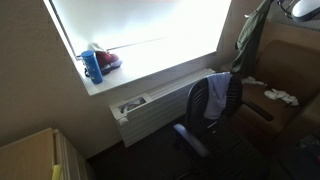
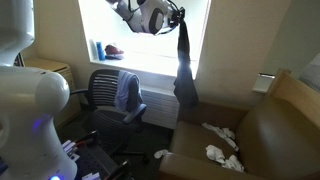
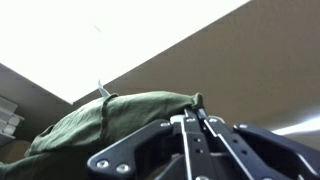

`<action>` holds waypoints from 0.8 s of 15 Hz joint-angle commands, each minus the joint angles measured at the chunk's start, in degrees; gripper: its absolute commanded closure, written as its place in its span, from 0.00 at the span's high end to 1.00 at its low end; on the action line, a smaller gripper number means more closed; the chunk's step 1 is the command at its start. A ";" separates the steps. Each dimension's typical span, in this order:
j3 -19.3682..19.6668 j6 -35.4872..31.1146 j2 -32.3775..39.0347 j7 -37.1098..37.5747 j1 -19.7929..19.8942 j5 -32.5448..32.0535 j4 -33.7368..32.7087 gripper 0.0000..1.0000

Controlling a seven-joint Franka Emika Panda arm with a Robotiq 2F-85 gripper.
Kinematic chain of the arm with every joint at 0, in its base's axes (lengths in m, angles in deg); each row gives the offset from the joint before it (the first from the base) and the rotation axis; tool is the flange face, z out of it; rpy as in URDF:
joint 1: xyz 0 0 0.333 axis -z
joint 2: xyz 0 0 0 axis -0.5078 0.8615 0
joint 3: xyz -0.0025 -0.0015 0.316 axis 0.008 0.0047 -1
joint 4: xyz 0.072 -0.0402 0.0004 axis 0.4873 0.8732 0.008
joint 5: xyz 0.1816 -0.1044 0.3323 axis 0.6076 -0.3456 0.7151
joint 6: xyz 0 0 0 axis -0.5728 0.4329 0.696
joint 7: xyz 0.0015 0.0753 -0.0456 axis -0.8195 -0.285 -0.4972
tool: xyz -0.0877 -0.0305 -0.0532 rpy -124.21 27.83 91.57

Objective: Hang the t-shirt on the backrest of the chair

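Hand (image 2: 176,16), upper centre: fingers pressed together, pinching green t-shirt (image 2: 184,65), which hangs free before window (image 2: 100,15). Chair (image 2: 100,90), left of centre, well apart; blue cloth (image 2: 127,92) draped over backrest.

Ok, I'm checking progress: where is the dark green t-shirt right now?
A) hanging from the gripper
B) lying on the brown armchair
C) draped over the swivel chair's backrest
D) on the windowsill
A: the green t-shirt dangles from the shut gripper, high by the window, apart from the chair.
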 commanded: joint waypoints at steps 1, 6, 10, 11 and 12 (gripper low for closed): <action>-4.79 -0.02 -3.02 -0.68 -2.10 -5.73 -2.71 0.01; -4.18 0.01 -2.38 -0.51 -3.64 -4.21 -2.81 0.01; -8.60 -0.02 1.81 -1.24 -5.75 -9.43 -13.82 0.01; -10.29 0.02 1.84 -1.49 -6.40 -10.96 -15.22 0.01; -11.66 0.03 2.29 -1.56 -7.62 -12.02 -16.99 0.01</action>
